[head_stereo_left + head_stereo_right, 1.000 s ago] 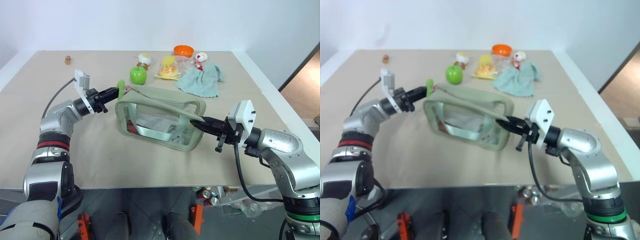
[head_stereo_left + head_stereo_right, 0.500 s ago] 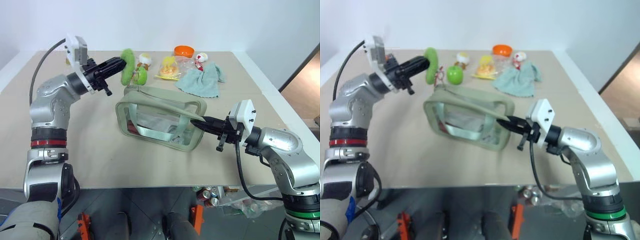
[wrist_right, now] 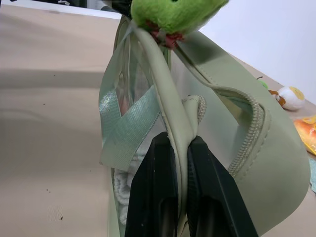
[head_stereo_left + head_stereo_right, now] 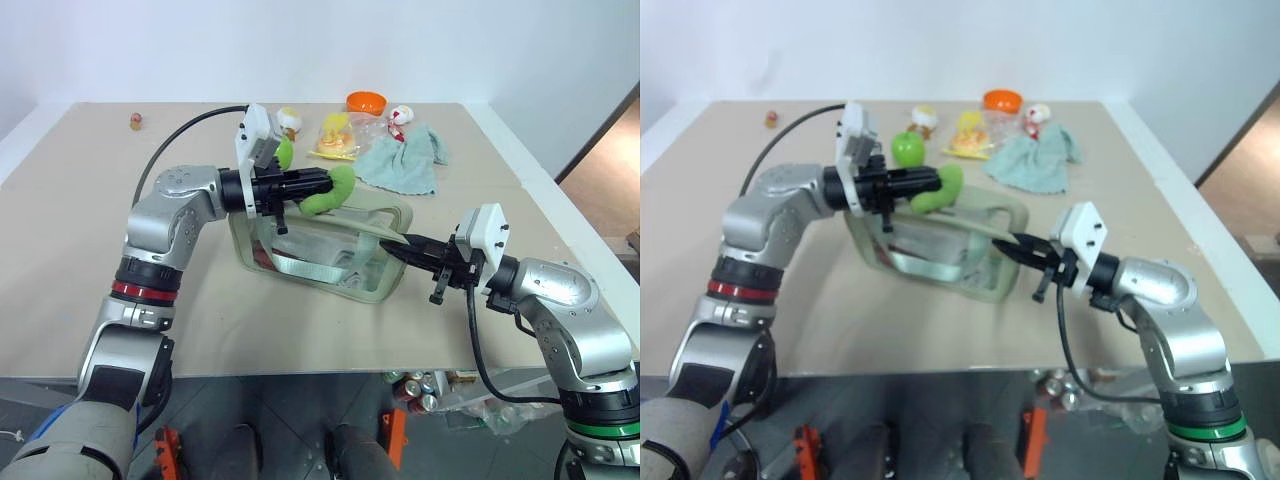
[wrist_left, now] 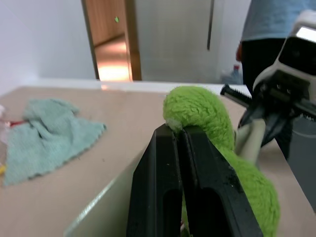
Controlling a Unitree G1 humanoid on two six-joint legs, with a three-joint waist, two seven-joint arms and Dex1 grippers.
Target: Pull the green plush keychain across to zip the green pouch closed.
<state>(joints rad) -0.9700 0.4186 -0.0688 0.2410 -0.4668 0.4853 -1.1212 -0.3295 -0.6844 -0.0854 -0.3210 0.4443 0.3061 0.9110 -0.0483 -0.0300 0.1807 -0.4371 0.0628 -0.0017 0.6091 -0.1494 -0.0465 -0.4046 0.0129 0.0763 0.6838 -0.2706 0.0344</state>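
Note:
The green pouch point(image 4: 318, 252) stands mid-table, its clear window facing me. My left gripper point(image 4: 322, 183) reaches level over the pouch's top edge. It is shut on the green plush keychain point(image 4: 338, 190), a fuzzy lime charm that sits about midway along the top. In the left wrist view the black fingers point(image 5: 173, 168) pinch the keychain point(image 5: 197, 116) at their tips. My right gripper point(image 4: 402, 246) is shut on the pouch's right end. The right wrist view shows its fingers point(image 3: 158, 187) clamping a fabric strip of the pouch point(image 3: 276, 182), with the keychain point(image 3: 173, 12) beyond.
A glossy green apple point(image 4: 906, 148) sits just behind my left wrist. Further back are a pale teal cloth point(image 4: 405, 160), a yellow packet point(image 4: 337, 135), an orange bowl point(image 4: 367, 100) and small toys point(image 4: 402, 115). A person point(image 5: 276, 19) stands past the table's right side.
My left arm lifted from the pouch's left end, then swept right along its top, carrying the plush keychain to about the middle. The right gripper held still on the pouch's right end.

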